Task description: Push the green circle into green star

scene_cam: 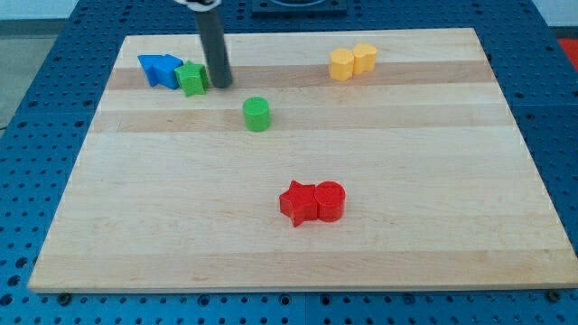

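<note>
Camera view, my tip (219, 84) beside green star (191, 79), green circle (256, 114) apart

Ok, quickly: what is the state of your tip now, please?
My tip: no pincer, holding nothing; it stands just right of the green star, up-left of the green circle.

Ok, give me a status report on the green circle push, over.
My tip beside green star, on its right. Green circle apart, lower right of both, untouched. Nothing between circle and star but my tip.
</note>
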Tool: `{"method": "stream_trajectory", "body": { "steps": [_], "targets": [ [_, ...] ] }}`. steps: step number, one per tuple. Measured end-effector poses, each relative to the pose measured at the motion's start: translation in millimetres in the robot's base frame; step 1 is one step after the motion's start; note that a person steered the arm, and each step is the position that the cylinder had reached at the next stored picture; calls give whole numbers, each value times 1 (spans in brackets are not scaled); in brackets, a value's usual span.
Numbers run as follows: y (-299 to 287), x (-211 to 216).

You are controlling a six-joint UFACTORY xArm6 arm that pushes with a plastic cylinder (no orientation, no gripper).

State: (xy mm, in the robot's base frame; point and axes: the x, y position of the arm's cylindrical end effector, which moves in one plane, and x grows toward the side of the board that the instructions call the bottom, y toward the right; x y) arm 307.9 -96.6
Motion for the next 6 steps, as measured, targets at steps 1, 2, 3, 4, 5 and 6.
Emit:
{"method": "stream_trajectory", "body": {
  "steps": [1,2,3,4,5,6],
  "targets": [
    [46,31],
    [67,80],
    [72,108],
    [60,112],
    [39,102],
    [17,66]
  ]
}}
